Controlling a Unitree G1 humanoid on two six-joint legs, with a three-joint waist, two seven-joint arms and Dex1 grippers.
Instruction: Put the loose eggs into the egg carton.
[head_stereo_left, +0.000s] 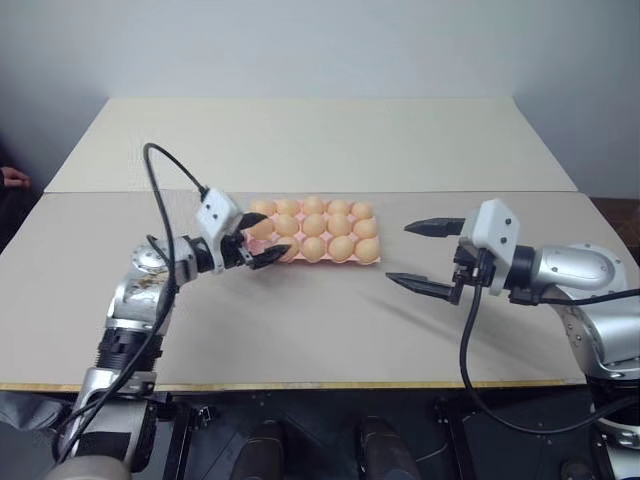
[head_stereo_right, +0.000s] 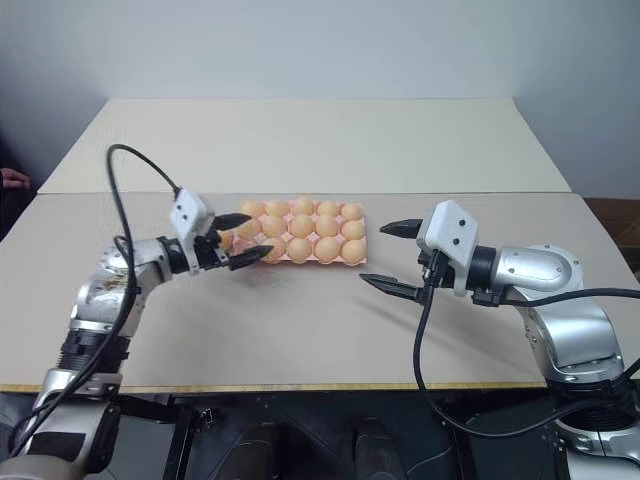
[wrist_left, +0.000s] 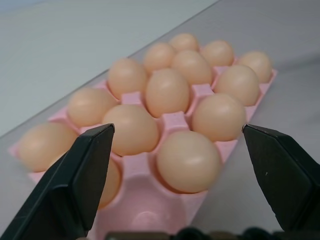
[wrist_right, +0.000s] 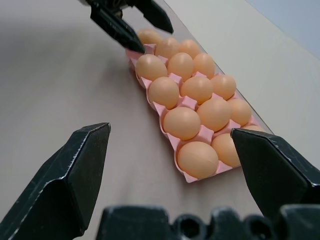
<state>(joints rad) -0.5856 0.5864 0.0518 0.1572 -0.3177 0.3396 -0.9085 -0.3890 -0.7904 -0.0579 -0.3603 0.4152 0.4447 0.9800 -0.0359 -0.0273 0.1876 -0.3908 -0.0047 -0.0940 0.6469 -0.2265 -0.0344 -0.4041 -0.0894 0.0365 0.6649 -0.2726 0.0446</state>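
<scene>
Currently the left gripper (head_stereo_left: 258, 243), fingers spread, is hanging over the egg carton (wrist_left: 172, 121) mid-table; the right gripper (head_stereo_left: 428, 256) is gaping alongside. Risk: a low finger could be knocking seated eggs (wrist_left: 166, 91) loose.

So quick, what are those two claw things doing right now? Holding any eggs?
Left end effector: open, holding nothing, at the egg carton's end.
Right end effector: open, holding nothing, over the table.

- A plain pale grey wall (head_stereo_left: 320, 45) stands behind everything, evenly lit.
- Two beige tables (head_stereo_left: 320, 140) sit pushed together, a seam running across between them.
- A person's hand (head_stereo_left: 14, 178) rests past the far left corner.
- The floor (head_stereo_left: 310, 440) beneath the near edge is dark.
</scene>
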